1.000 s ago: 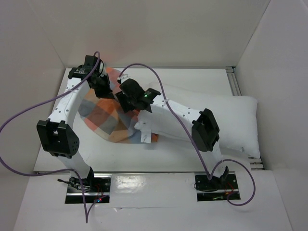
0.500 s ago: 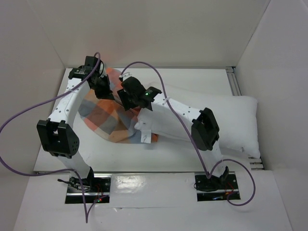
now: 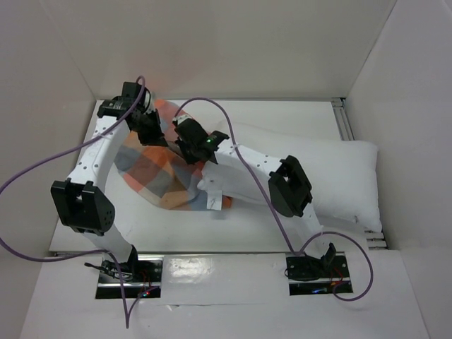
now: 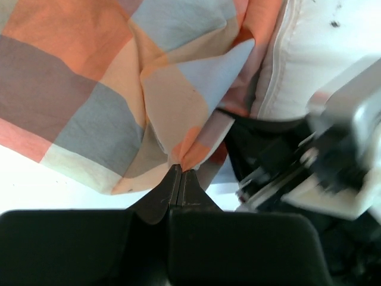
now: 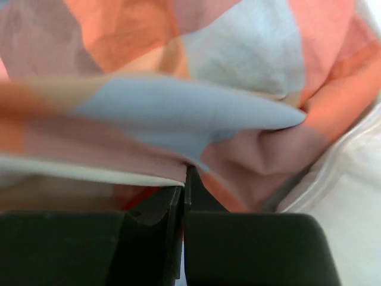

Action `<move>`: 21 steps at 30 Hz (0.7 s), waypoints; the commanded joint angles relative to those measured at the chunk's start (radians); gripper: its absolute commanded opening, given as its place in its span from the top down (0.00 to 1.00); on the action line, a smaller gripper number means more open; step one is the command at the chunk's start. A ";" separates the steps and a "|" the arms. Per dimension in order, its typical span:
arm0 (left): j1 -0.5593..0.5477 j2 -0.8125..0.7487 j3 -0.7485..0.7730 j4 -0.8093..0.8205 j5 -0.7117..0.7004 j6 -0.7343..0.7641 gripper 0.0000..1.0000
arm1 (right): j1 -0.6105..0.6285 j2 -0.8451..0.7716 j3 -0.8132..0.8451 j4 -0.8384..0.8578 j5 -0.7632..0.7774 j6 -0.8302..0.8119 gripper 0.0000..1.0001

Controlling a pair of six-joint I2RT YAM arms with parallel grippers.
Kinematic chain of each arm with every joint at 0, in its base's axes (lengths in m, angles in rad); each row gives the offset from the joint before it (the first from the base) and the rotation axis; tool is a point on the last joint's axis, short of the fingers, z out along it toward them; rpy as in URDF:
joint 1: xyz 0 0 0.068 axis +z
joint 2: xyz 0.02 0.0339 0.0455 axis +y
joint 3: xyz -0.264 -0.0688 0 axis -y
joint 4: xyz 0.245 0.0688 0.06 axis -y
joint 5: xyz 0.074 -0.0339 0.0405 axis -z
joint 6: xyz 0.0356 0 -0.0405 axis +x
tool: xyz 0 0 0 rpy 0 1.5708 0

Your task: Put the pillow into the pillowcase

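Bright even light; soft shadows; wrist views partly blurred.

overhead view looking down, both wrist views tight on pillowcase [image 4: 89, 89]

Pillowcase [image 3: 152, 173]: thin woven cloth, matt, soft creases. Pillow [image 3: 346, 176]: wht cloth, matt, smooth, stitched seam. Left gripper [image 4: 180, 176], right gripper [image 5: 184, 182]: blk plastic, matt, smooth. Arm links [image 3: 95, 152]: wht plastic, sl. sheen; joints blk plastic. Cables [image 3: 126, 307]: purple sheath, smooth, glossy. Table [image 3: 233, 229]: wht, matt, smooth.
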 commanded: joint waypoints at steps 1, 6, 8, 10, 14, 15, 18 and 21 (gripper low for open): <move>0.021 -0.086 0.029 -0.037 -0.001 0.034 1.00 | -0.084 -0.019 0.076 0.026 0.071 0.004 1.00; 0.012 -0.166 -0.027 -0.055 0.084 0.055 1.00 | -0.205 -0.056 0.085 0.150 0.071 0.004 1.00; -0.021 -0.186 -0.067 -0.043 0.138 0.055 1.00 | -0.242 -0.028 0.120 0.213 0.071 0.004 1.00; -0.077 -0.186 -0.080 -0.032 0.160 0.055 1.00 | -0.251 0.007 0.129 0.256 0.105 0.004 1.00; -0.146 -0.149 -0.061 -0.020 0.221 0.080 1.00 | -0.271 0.070 0.158 0.342 0.206 -0.005 1.00; -0.156 -0.128 -0.061 -0.020 0.230 0.080 1.00 | -0.280 0.102 0.172 0.342 0.247 -0.005 1.00; -0.165 -0.117 -0.051 -0.020 0.241 0.080 1.00 | -0.314 0.144 0.244 0.263 0.280 0.038 1.00; -0.154 -0.108 -0.032 -0.011 0.204 0.068 1.00 | -0.374 0.165 0.359 0.099 0.212 0.086 0.76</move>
